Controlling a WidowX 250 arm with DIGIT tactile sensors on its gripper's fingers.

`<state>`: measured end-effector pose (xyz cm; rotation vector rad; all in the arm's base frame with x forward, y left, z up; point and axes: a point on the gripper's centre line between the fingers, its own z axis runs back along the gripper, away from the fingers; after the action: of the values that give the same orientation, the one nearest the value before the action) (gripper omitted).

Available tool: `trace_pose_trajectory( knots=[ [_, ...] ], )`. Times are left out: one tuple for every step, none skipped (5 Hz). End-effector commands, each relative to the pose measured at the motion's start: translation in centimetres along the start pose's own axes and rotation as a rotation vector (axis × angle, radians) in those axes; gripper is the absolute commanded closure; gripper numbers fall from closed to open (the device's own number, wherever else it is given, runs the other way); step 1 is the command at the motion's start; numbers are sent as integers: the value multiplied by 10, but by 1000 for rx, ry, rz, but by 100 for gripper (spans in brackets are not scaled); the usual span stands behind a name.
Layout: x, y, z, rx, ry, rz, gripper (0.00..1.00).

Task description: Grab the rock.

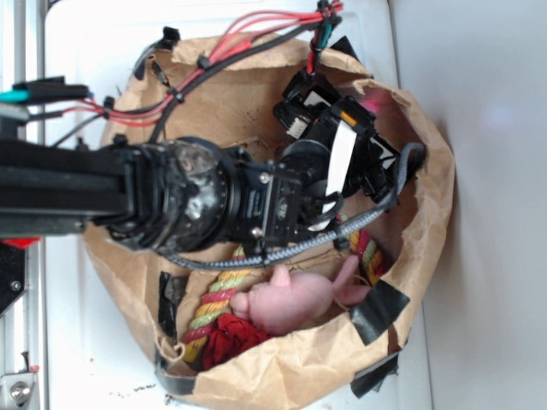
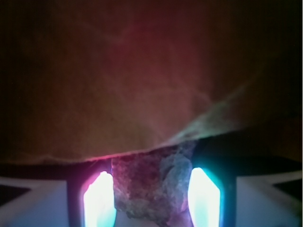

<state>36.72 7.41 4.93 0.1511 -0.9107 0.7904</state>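
Sitting between the two glowing fingertips in the wrist view, the rock [image 2: 151,187]: a rough, bumpy brown-grey lump, lit pink on one side and blue-green on the other. Left fingertip [image 2: 100,201] touches its flank; the right one stands just beside it, contact unclear.

Gripper [image 2: 152,201]: jaws closed to about the rock's width, apparently clasping it. In the exterior view its tips are hidden behind the wrist housing.

Paper bag [image 1: 427,222]: brown, crumpled, rim rolled down and patched with black tape [image 1: 378,309]. Its creased inner wall fills the wrist view above the rock.

Robot arm [image 1: 171,201]: black, reaching into the bag, trailing red and black cables [image 1: 235,47].

Pink plush toy [image 1: 295,299]: lying at the bag's lower side.

Red ruffled fabric ball [image 1: 231,336]: touching the plush.

Braided rope [image 1: 214,303]: multicoloured, beside both.
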Motion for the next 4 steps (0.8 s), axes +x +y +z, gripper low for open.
trace_pose_trajectory(
  knots=[
    [39, 2, 32, -108, -9, -16, 100],
    [48, 10, 56, -170, 48, -15, 100],
    [61, 12, 76, -184, 120, -26, 100],
    [73, 13, 90, -183, 193, -30, 100]
  ],
)
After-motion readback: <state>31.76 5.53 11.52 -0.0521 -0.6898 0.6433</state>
